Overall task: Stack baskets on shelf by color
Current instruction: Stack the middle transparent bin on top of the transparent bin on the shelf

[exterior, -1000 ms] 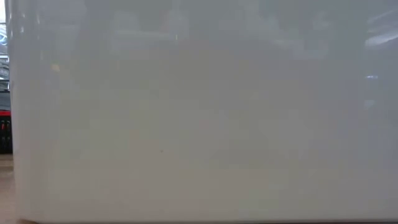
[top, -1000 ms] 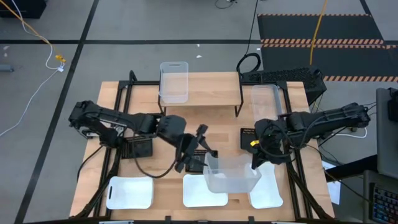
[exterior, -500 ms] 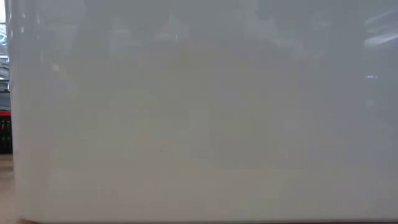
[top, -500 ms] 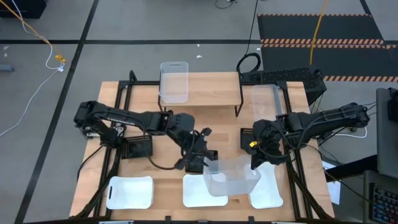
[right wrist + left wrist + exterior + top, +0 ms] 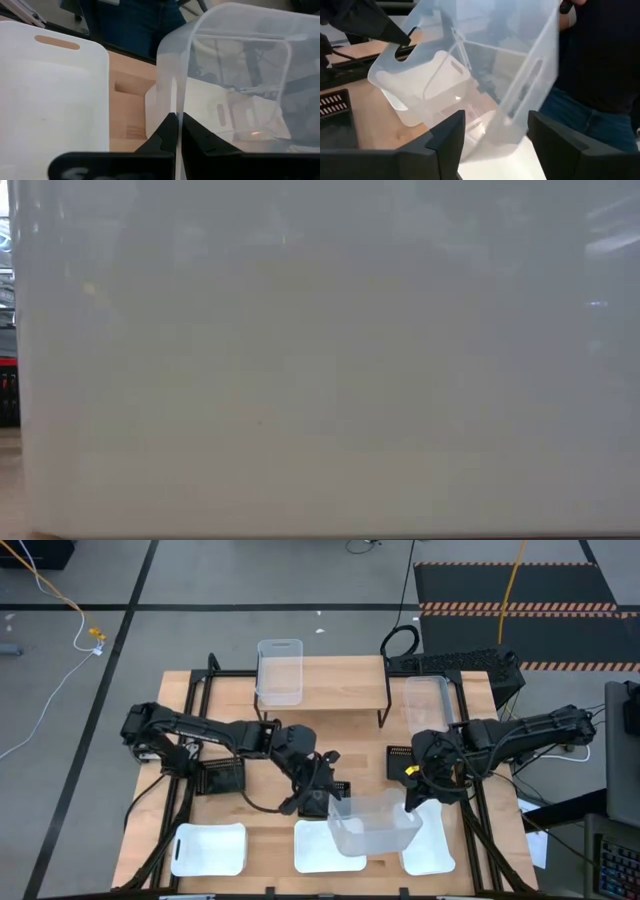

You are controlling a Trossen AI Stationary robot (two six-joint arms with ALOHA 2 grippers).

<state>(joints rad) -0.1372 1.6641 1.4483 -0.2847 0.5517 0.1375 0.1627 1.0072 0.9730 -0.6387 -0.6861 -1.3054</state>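
Right gripper (image 5: 408, 802) pinches empty clear basket (image 5: 372, 823); left gripper (image 5: 322, 777) part open beside it.

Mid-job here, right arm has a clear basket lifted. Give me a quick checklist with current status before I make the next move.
1. Right gripper clamped on the wall of the held clear basket: ok, fingers shut on the rim.
2. Held basket level: not ok, it is tilted in the left wrist view.
3. Left gripper free: ok, open, facing the held basket, holding nothing.
4. Room on the shelf: ok, one clear basket on shelf sits at its left end.
5. Low view usable: not ok, a white surface fills it.
6. Person's legs close behind the table edge: cannot tell if clear of the path.
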